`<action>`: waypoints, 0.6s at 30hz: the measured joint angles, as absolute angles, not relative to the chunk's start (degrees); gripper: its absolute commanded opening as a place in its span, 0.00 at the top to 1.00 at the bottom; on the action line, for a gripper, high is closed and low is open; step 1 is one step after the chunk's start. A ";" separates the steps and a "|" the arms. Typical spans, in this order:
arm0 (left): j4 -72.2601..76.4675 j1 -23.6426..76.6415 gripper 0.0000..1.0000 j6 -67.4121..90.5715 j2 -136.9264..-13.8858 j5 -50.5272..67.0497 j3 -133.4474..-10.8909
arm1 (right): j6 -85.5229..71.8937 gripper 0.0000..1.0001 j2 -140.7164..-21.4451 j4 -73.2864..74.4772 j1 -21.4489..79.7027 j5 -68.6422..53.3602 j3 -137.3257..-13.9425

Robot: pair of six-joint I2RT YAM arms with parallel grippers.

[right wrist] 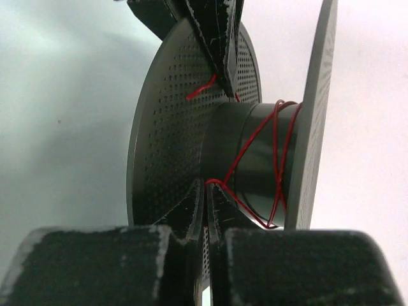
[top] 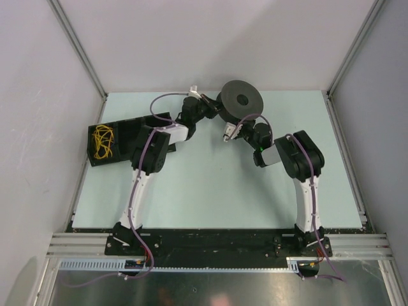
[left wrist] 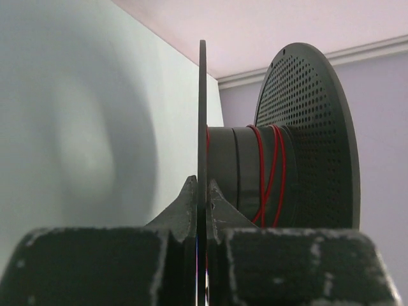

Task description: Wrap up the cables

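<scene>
A thin red cable (left wrist: pixel 261 166) lies in a few loose, crossing turns around the core of a dark grey spool (left wrist: pixel 306 127), leaving much of the core bare. In the right wrist view, the strands slant across the core, and a short red end curls over the perforated flange towards 12 o'clock. From above, the spool sits at 12 o'clock on the pale green table (top: pixel 210 191), held up between both arms.

The left gripper (left wrist: pixel 202 188) meets the spool at its 9 o'clock side, jaws pressed together on the thin rim of one flange, which shows edge-on between them. The right gripper (right wrist: pixel 204 191) comes in from the spool's 6 o'clock, jaws closed on the red cable, with red strands running just past its fingertips.

At the table's 9 o'clock edge, well apart from the spool, a black tray (top: pixel 124 137) holds a tangle of yellow wire (top: pixel 103 141) in its left end. The left arm crosses over the tray's right end.
</scene>
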State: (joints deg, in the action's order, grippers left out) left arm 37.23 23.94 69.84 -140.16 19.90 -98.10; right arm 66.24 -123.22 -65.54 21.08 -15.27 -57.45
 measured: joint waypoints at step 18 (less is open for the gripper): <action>34.33 24.34 0.49 71.18 -153.62 21.26 -110.30 | 72.97 1.00 -150.76 -71.40 20.05 -7.14 -88.64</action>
